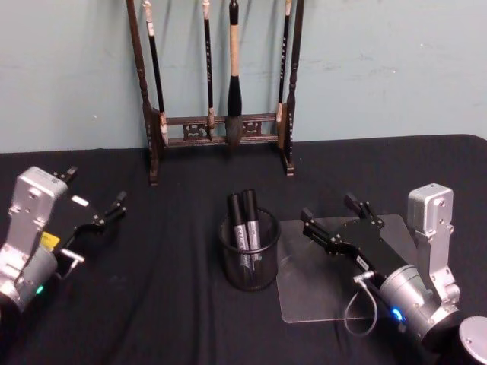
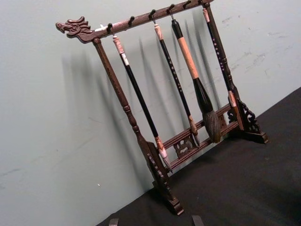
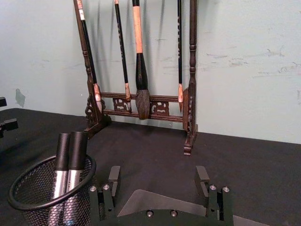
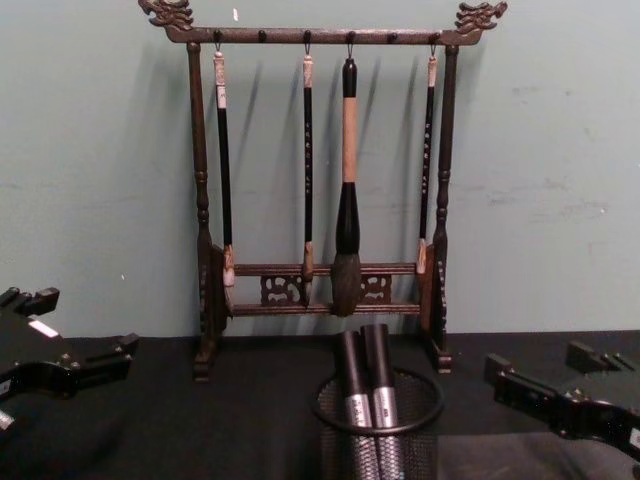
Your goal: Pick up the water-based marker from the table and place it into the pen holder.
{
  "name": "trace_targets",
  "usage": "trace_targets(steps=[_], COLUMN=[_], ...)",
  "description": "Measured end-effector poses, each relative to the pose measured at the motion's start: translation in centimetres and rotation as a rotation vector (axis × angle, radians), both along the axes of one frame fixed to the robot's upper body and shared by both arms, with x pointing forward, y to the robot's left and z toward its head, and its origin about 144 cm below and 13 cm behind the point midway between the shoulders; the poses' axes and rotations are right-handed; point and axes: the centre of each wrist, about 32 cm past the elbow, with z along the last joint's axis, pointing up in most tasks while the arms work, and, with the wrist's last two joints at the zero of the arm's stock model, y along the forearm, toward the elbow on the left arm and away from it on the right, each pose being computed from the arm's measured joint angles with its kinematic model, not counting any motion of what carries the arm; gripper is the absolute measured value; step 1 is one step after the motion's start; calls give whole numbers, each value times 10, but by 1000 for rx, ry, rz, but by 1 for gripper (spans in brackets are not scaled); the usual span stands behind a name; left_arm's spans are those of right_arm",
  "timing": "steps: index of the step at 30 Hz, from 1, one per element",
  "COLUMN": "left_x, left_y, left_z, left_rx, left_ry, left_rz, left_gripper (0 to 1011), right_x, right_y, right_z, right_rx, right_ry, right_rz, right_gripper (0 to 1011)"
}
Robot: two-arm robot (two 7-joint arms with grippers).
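Note:
The pen holder [image 1: 255, 277], a small black wire-mesh cup, stands at the table's middle. Two water-based markers [image 1: 245, 222] with black caps and silver barrels stand upright inside it, side by side. They also appear in the chest view, markers [image 4: 365, 385] in the pen holder [image 4: 415, 445], and in the right wrist view, markers [image 3: 70, 155] in the pen holder [image 3: 28, 200]. My right gripper [image 1: 327, 207] is open and empty, just right of the holder and pointing past it toward the wall. My left gripper [image 1: 95, 190] is open and empty at the far left.
A tall dark wooden brush rack [image 1: 221, 125] with several hanging brushes stands at the back against the wall. A clear plastic sheet [image 1: 304, 296] lies flat under my right gripper. Black cloth covers the table.

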Motion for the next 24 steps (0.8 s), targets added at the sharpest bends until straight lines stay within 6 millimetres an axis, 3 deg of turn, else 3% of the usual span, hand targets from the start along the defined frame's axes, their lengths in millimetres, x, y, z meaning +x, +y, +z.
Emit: trace_targets(steps=[24], left_x=[0], left_y=[0], left_z=[0], left_rx=[0], left_ry=[0], left_rz=[0], left_gripper=[1009], right_x=[0], right_y=[0], right_z=[0], right_rx=[0], right_ry=[0], right_rz=[0], right_gripper=[1002])
